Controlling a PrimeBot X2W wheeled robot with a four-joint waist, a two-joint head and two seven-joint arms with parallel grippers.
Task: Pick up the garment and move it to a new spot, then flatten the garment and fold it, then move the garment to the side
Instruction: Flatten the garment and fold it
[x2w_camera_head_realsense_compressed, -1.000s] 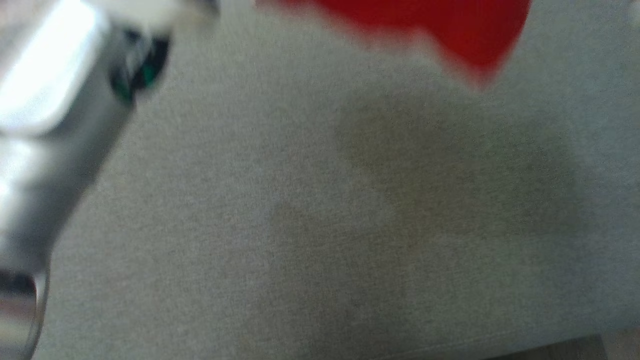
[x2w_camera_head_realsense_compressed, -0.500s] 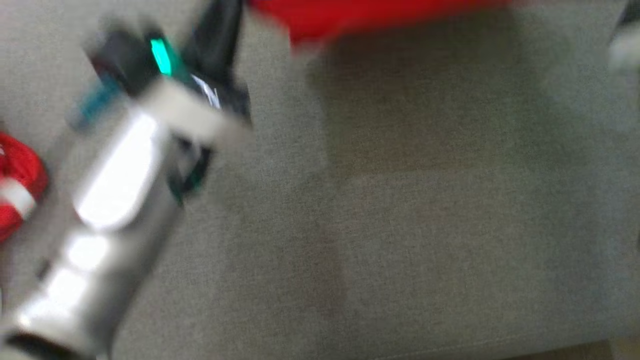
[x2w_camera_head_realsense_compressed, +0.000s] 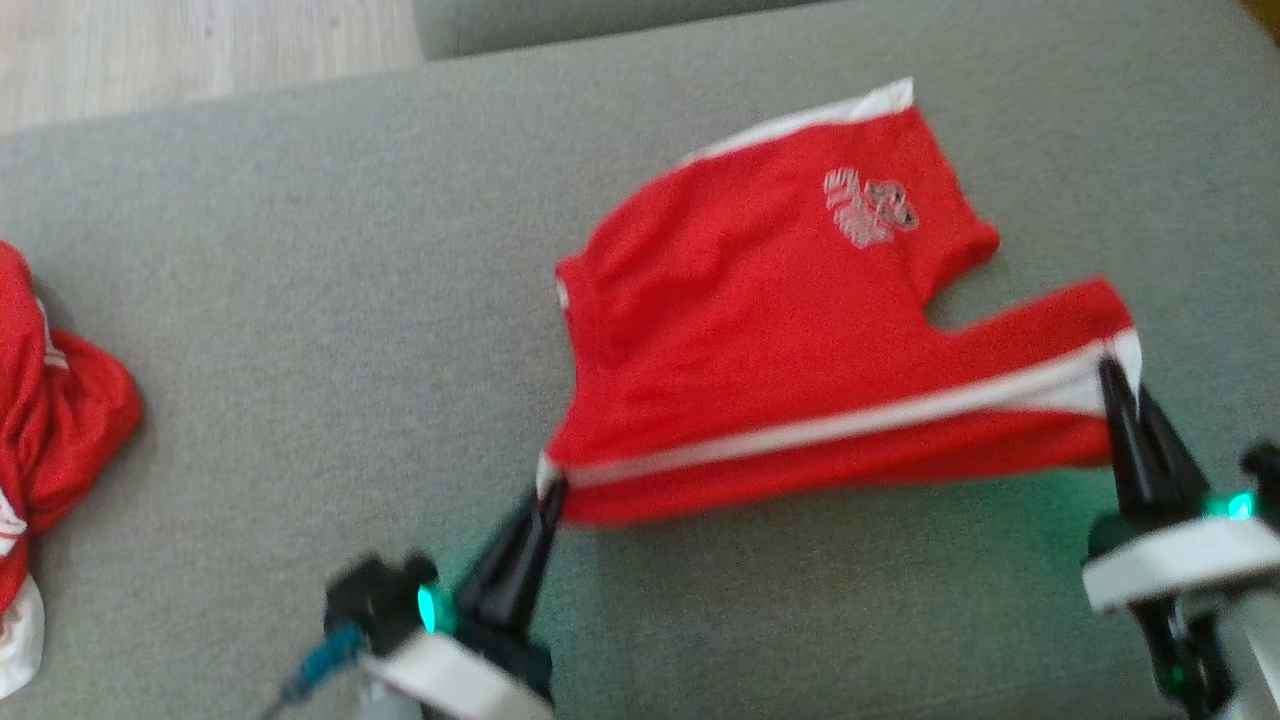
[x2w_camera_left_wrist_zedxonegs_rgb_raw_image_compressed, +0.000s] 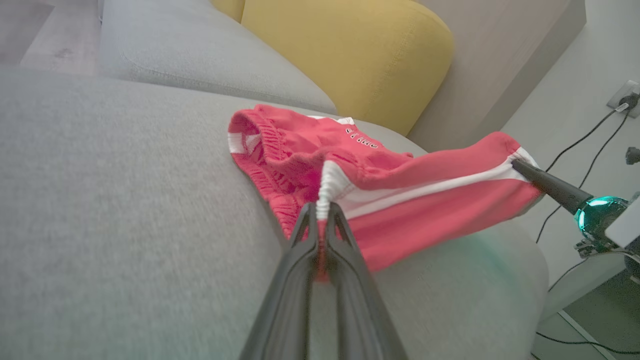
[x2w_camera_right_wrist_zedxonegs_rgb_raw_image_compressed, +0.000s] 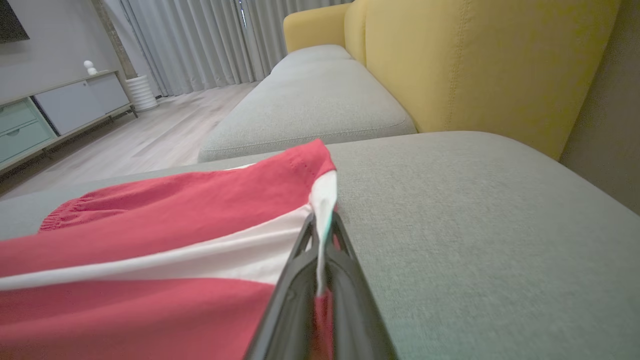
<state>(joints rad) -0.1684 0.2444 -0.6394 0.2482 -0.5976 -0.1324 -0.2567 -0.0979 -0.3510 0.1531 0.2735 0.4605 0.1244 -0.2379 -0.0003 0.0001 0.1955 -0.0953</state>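
Grey sofa cushion (x2w_camera_head_realsense_compressed: 300, 250), red shorts (x2w_camera_head_realsense_compressed: 760, 320) now wholly in view, both jaws pinching its striped edge

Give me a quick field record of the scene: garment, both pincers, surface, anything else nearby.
garment: red shorts with a white side stripe, striped edge stretched between the two pincers, far part lying on the cushion
left pincer: shut on the waistband end of the stripe
right pincer: shut on the leg-hem end of the stripe
surface: grey sofa cushion
other items: second red garment, bunched at the robot's left; yellow backrest behind the cushion
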